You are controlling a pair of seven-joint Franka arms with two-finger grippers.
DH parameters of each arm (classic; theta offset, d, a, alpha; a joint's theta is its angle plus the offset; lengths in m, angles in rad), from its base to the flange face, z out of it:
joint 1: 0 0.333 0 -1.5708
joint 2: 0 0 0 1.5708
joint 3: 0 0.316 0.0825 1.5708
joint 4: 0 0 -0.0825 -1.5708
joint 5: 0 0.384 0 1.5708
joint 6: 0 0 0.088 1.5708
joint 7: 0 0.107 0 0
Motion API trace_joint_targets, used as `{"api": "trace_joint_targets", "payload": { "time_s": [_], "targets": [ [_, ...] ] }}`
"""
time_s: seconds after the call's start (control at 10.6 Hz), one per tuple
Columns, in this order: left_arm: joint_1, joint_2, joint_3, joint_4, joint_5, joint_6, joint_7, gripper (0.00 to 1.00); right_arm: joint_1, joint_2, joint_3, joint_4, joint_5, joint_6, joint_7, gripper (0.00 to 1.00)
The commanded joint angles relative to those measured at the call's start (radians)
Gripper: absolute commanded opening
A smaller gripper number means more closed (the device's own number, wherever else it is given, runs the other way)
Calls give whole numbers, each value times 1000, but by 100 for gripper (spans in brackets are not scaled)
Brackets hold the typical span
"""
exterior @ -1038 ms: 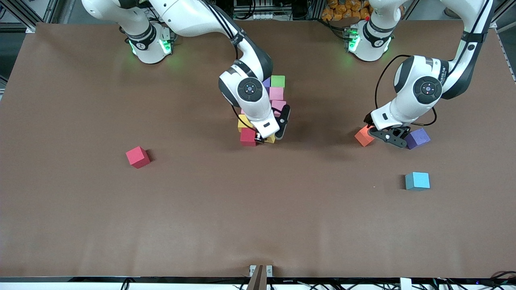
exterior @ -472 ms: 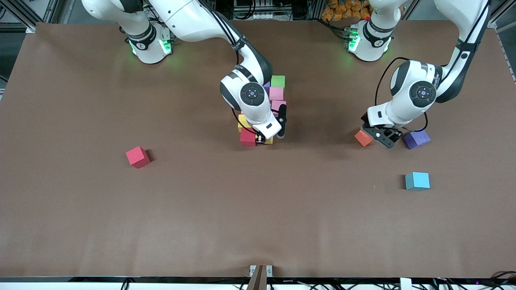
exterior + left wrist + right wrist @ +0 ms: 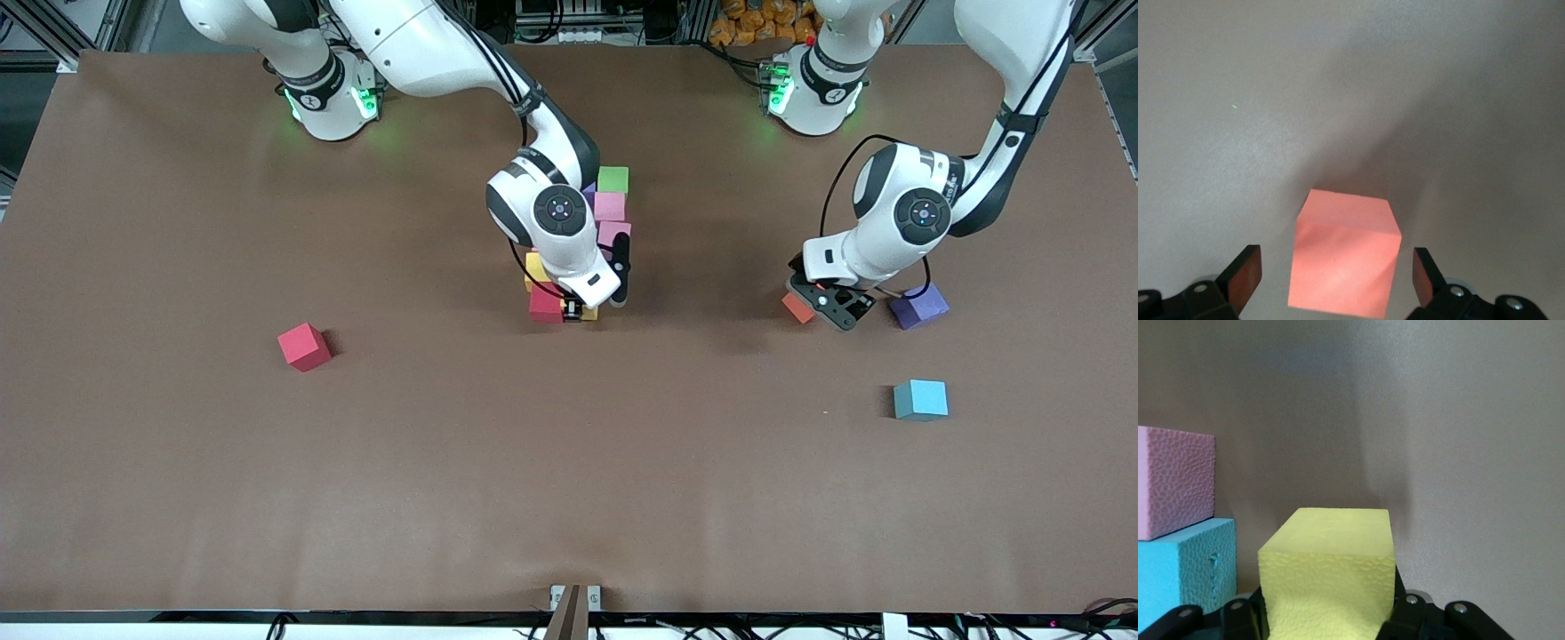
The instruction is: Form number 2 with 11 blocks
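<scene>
Left gripper (image 3: 822, 307) dropped lower around orange block (image 3: 1343, 257), jaws spread. Right gripper (image 3: 594, 300) pinching yellow block (image 3: 1328, 577) at figure's near end. Foam probably light, squashy; take flat opposite sides.

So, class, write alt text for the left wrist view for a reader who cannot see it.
An orange block sits on the brown table, between the open fingers of the left gripper, which do not touch it. Nothing else shows.
</scene>
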Motion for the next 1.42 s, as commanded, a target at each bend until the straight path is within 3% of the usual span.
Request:
{"api": "trace_joint_targets", "payload": {
  "time_s": [0.0, 0.38, 0.47, 0.66, 0.94, 1.04, 1.13, 1.23, 1.32],
  "targets": [
    [13, 16, -5, -15, 20, 37, 16, 100, -2, 17, 4, 23, -21, 0, -7, 34],
    [17, 53, -2, -15, 61, 73, 13, 100, -10, 17, 2, 21, -50, 0, -10, 34],
    [19, 62, 0, -13, 63, 73, 13, 93, -12, 15, 2, 21, -55, 0, -10, 34],
    [29, 68, 0, -9, 65, 73, 14, 65, -12, 15, 4, 21, -53, 2, -10, 34],
    [65, 82, 0, 5, 118, 74, 16, 49, -12, 20, 2, 17, -55, 23, -8, 34],
    [66, 81, 0, 8, 123, 74, 17, 31, -12, 20, 2, 15, -55, 23, -8, 34],
    [68, 79, 0, 14, 123, 74, 19, 6, -12, 20, 2, 15, -56, 22, -8, 34],
    [68, 74, 1, 24, 123, 71, 24, 0, -12, 20, 2, 15, -56, 22, -8, 34],
    [71, 65, 1, 34, 123, 68, 25, 0, -12, 20, 2, 15, -56, 20, -7, 34]
  ]
}}
